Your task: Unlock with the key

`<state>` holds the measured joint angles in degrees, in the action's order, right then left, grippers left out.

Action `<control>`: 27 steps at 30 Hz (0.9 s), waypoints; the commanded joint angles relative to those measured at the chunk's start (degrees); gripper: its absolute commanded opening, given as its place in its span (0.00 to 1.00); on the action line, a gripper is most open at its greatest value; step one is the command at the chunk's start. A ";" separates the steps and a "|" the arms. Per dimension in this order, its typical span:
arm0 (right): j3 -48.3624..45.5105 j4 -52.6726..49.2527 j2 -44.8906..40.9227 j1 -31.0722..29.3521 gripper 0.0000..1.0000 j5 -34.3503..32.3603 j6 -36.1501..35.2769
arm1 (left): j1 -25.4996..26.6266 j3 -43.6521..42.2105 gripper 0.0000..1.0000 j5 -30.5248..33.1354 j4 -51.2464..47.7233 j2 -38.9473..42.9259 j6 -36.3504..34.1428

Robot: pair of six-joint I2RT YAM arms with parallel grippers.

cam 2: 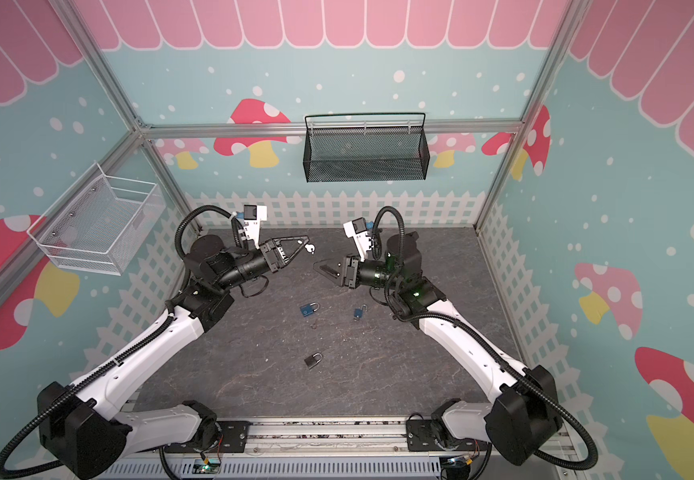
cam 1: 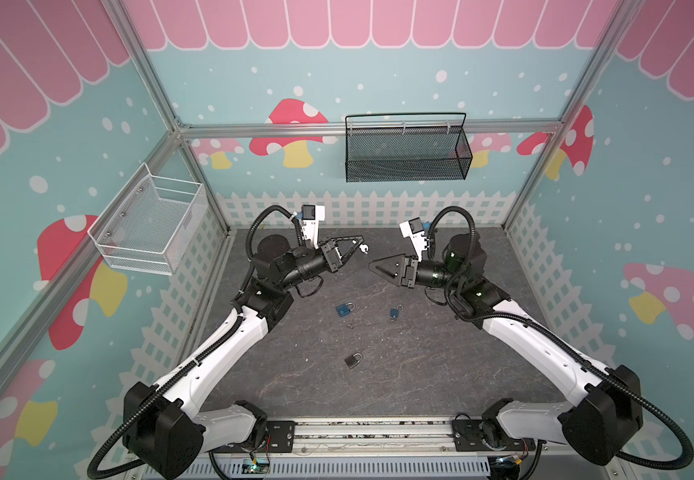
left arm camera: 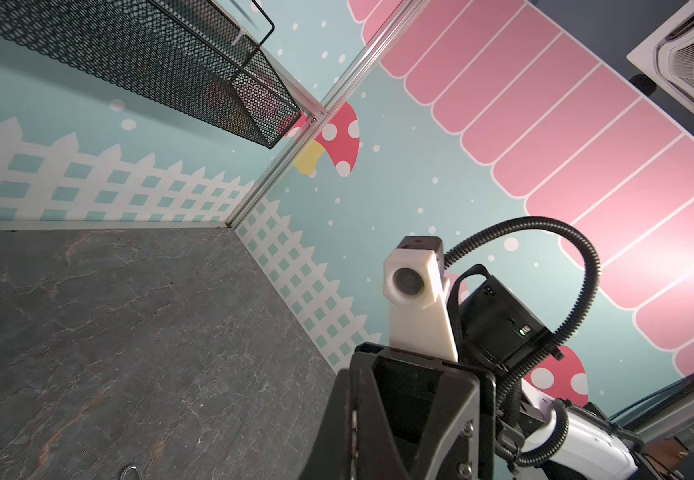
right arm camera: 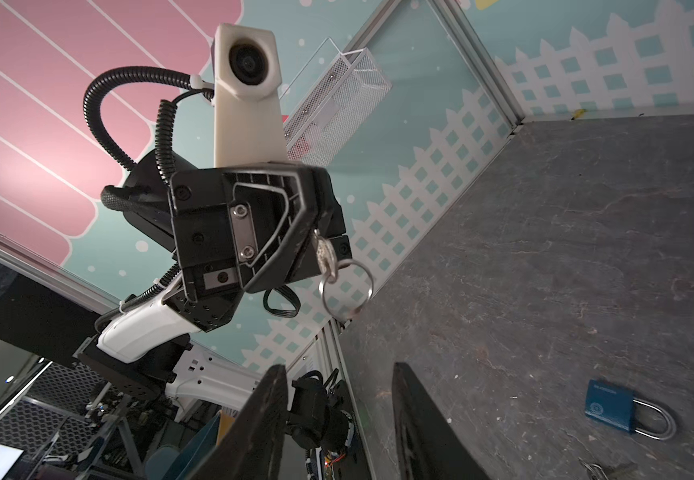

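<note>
My left gripper (cam 1: pixel 359 243) (cam 2: pixel 305 243) is raised over the back of the table, shut on a small silver key (cam 1: pixel 364 248) (right arm camera: pixel 323 255). A key ring (right arm camera: pixel 347 286) dangles from the key. My right gripper (cam 1: pixel 372 264) (right arm camera: pixel 339 370) faces it a short way off, open and empty. Three padlocks lie on the grey table below. A blue padlock (cam 1: pixel 344 309) (right arm camera: pixel 611 409) and a smaller blue padlock (cam 1: pixel 395 312) are mid-table. A dark padlock (cam 1: pixel 353 360) is nearer the front. In the left wrist view the key does not show.
A small ring with keys (cam 1: pixel 350 325) (right arm camera: pixel 603 471) lies just in front of the larger blue padlock. A black mesh basket (cam 1: pixel 405 153) hangs on the back wall. A white wire basket (cam 1: pixel 150 224) hangs on the left wall.
</note>
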<state>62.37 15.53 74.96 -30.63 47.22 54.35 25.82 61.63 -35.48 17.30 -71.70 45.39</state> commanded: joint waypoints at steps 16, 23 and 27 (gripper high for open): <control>0.41 12.39 1.73 0.96 0.36 -2.42 6.46 | 1.95 0.56 0.00 -2.70 3.09 -1.02 -1.26; -0.10 14.18 1.37 1.39 0.46 -3.13 5.94 | 2.19 0.78 0.00 -2.37 2.55 -0.98 -1.27; 0.25 14.37 2.10 1.28 0.39 -1.30 5.62 | 2.30 1.20 0.00 -2.49 2.37 -1.21 -1.34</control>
<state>62.37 27.62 76.34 -29.52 44.73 60.03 27.81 61.65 -37.12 18.74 -72.71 44.97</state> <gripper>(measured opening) 0.397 0.047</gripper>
